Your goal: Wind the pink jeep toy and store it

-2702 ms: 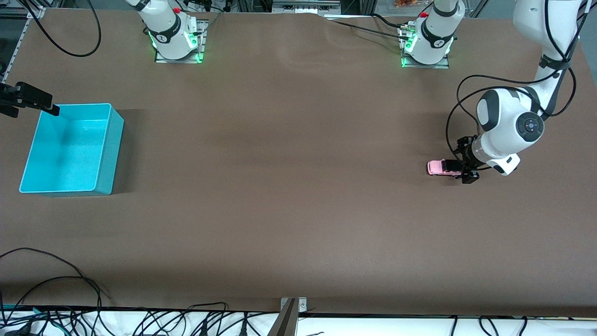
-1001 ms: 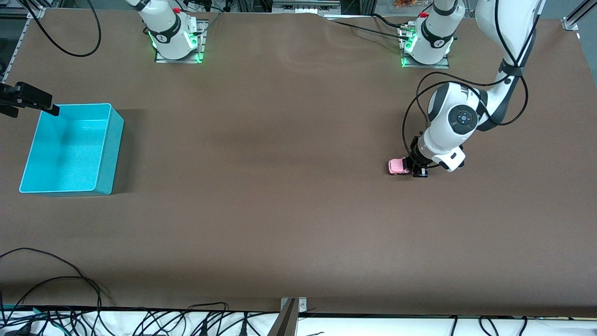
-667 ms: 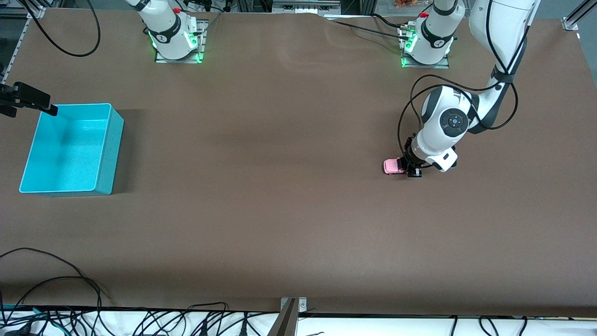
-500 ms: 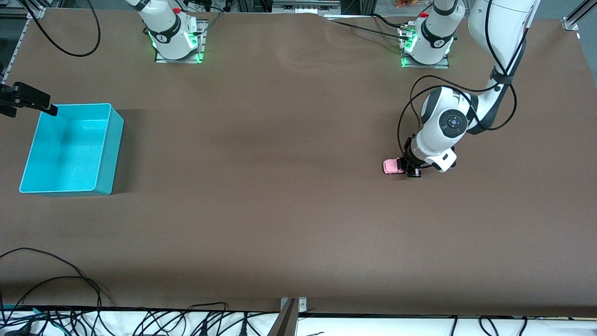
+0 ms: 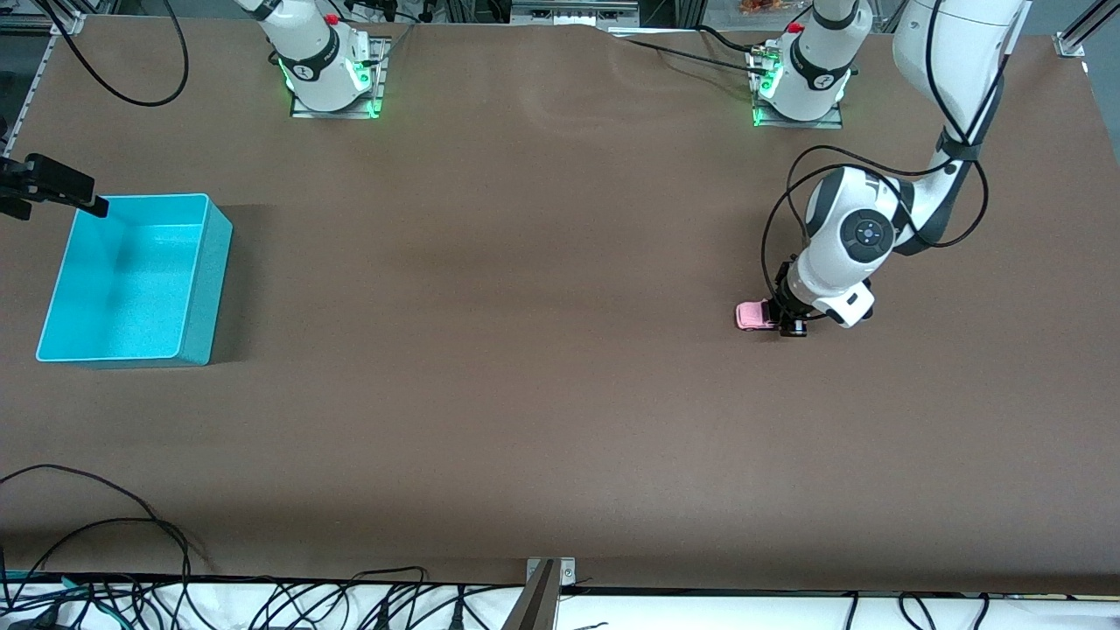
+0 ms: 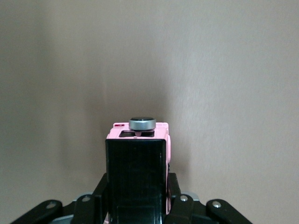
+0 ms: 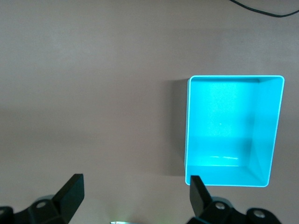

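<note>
The right gripper is hanging at the right arm's end of the table, high above the rim of the turquoise bin, with only its dark tip reaching into the front view. In the right wrist view its two fingers are standing wide apart with nothing between them, looking down on the bin, and this arm is waiting.

The brown table is lying bare across its middle, with black cables trailing along the edge nearest the front camera and the two arm bases glowing green at the top.

Toward the left arm's end, the left arm is bending down from its base, its white wrist folding over so the left gripper is pointing at the table. Its fingers are clamped on the pink jeep toy, which is sitting low at the table surface; whether its wheels are touching cannot be told. The toy's long axis is running along the table's length, its free pink end pointing toward the right arm's end. In the left wrist view the pink jeep toy is showing its black roof and a small grey disc at its outer end.
</note>
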`<action>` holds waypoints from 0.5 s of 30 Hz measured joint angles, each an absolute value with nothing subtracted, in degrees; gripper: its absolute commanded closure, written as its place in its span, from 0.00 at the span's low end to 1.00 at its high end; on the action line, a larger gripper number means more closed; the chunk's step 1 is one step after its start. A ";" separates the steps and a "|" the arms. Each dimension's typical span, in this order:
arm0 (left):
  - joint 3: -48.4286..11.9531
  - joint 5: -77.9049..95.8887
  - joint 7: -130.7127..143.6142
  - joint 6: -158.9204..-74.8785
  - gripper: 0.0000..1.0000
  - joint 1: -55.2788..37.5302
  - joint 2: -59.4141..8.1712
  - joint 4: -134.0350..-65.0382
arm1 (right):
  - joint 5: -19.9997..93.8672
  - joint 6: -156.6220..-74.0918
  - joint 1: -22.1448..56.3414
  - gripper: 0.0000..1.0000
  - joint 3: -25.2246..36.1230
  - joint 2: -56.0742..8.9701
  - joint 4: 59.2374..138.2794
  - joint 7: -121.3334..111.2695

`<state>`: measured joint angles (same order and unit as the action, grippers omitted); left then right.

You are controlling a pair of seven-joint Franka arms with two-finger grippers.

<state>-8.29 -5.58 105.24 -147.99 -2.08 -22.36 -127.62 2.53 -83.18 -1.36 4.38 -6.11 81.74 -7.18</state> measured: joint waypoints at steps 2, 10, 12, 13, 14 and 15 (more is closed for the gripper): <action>-8.28 -5.58 103.97 -147.99 0.88 -1.11 -22.36 -127.69 | 2.53 -83.18 -1.37 0.00 4.38 -6.11 81.74 -7.18; -8.29 -5.58 99.32 -147.90 0.88 2.38 -22.34 -127.75 | 2.53 -83.18 -1.37 0.00 4.38 -6.11 81.74 -7.18; -8.30 -5.58 98.48 -148.03 0.88 3.18 -22.32 -127.83 | 2.53 -83.18 -1.37 0.00 4.38 -6.11 81.74 -7.18; -8.29 -5.58 98.02 -148.22 0.88 3.62 -22.30 -127.95 | 2.53 -83.18 -1.37 0.00 4.39 -6.11 81.74 -7.18; -8.31 -5.58 97.48 -148.48 0.88 4.04 -22.25 -128.12 | 2.53 -83.19 -1.37 0.00 4.38 -6.11 81.74 -7.18; -8.31 -5.58 97.07 -148.76 0.88 4.46 -22.16 -128.31 | 2.53 -83.22 -1.37 0.00 4.39 -6.11 81.74 -7.18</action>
<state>-8.31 -5.58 97.07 -148.76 4.46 -22.16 -128.31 2.53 -83.22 -1.37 4.39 -6.11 81.74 -7.18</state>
